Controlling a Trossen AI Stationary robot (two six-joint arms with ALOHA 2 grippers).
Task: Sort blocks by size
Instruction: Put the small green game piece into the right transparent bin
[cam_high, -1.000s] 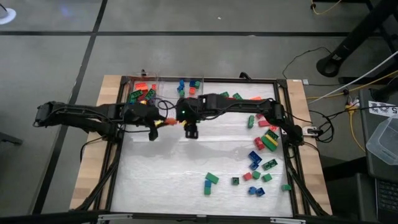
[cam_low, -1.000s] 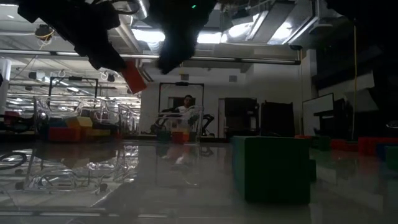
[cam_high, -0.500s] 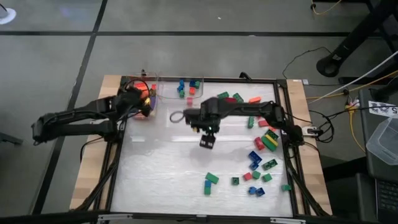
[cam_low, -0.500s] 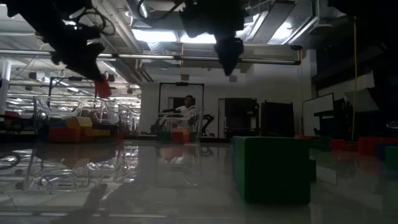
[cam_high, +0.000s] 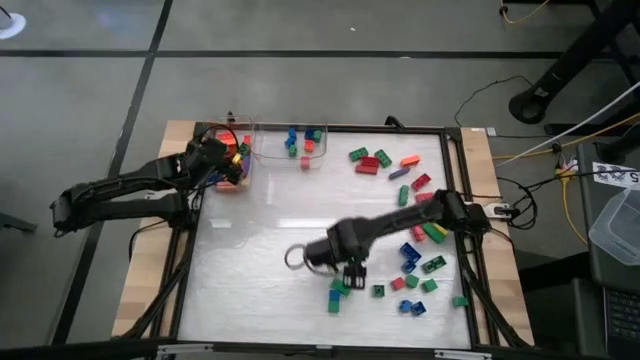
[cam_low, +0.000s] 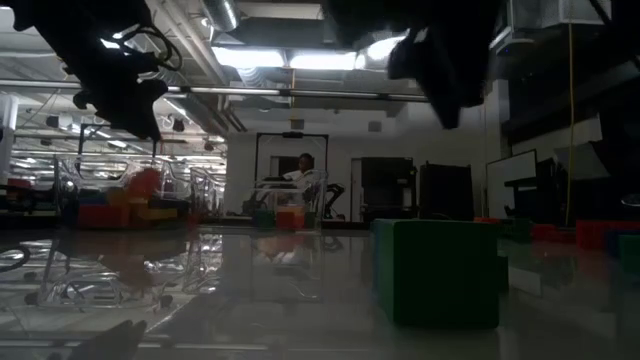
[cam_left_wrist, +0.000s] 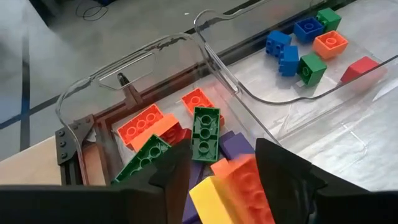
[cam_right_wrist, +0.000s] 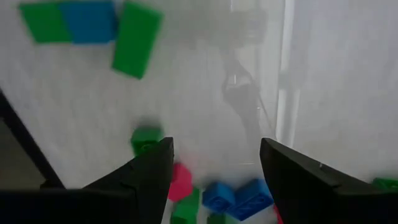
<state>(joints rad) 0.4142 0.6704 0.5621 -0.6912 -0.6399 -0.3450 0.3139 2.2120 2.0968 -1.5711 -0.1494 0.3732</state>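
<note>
Blocks (cam_high: 415, 262) scattered over desk (cam_high: 250, 270) right side & far right; more in two clear bins at far-left corner: long ones in left bin (cam_left_wrist: 124, 93), short ones in next bin (cam_left_wrist: 298, 81). Left gripper (cam_left_wrist: 217, 168) over left bin, fingers (cam_left_wrist: 283, 168) apart, orange block (cam_left_wrist: 249, 186) between, grip unclear. Right gripper (cam_high: 352, 277) above green block (cam_high: 338, 288) near front, fingers apart, empty.
</note>
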